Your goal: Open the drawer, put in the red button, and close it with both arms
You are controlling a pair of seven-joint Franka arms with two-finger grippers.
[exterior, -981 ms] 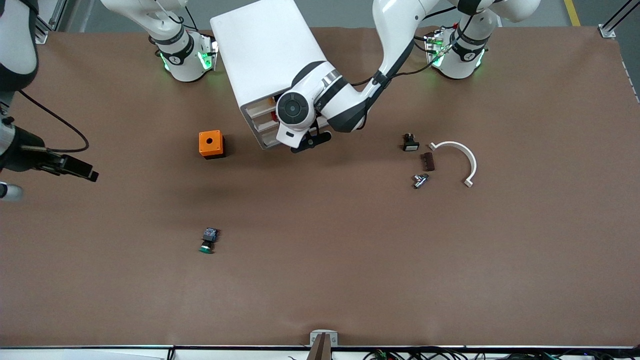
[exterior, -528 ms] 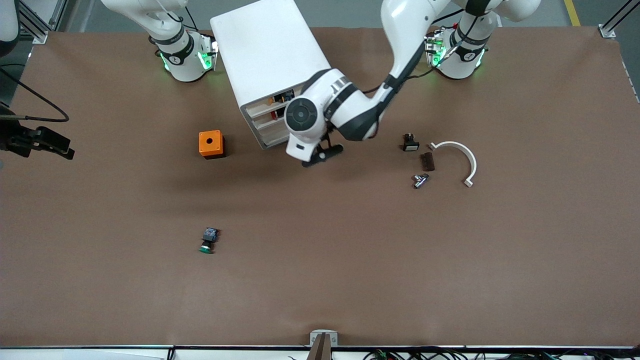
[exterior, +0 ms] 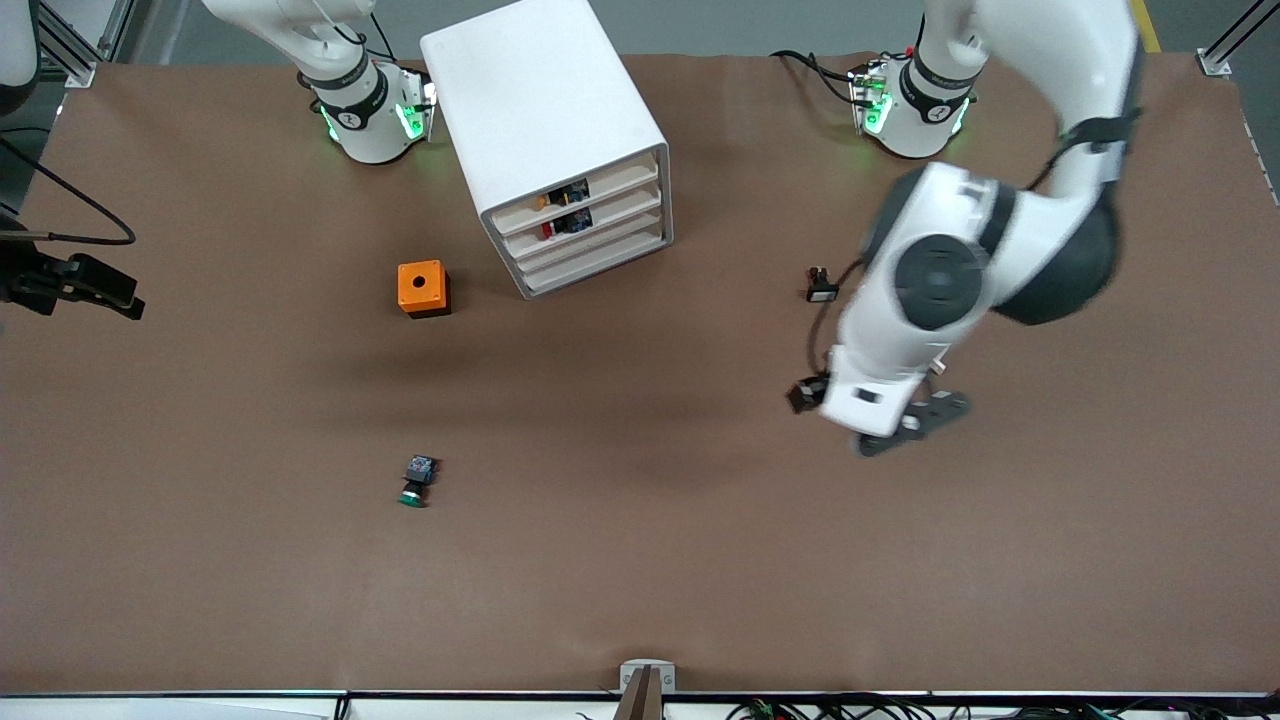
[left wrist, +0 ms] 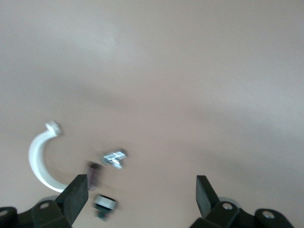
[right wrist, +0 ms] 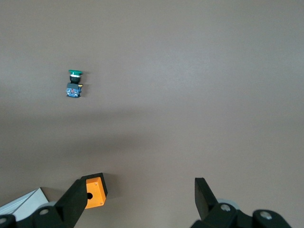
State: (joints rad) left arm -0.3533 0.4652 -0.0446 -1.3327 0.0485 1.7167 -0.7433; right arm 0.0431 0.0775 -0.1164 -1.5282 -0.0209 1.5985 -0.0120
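The white cabinet (exterior: 540,90) stands near the robots' bases. The drawer (exterior: 615,222), second from the top, sits level with the other fronts. The red button (exterior: 549,232) shows inside it, above its low front. My left gripper (exterior: 915,425) hangs open and empty over the table at the left arm's end, above several small parts; its wrist view (left wrist: 142,190) shows the jaws wide apart. My right gripper (exterior: 100,290) waits open and empty at the right arm's end of the table; its wrist view (right wrist: 140,194) shows empty jaws.
An orange box (exterior: 422,288) sits beside the cabinet and shows in the right wrist view (right wrist: 93,190). A green-capped button (exterior: 415,480) lies nearer the camera. A black switch (exterior: 820,285), a white curved piece (left wrist: 40,159), a metal piece (left wrist: 114,157) and a brown piece (left wrist: 94,172) lie under the left arm.
My left arm has swung away from the cabinet front toward its own end of the table, uncovering the drawers. My right gripper moved only slightly at the table's edge.
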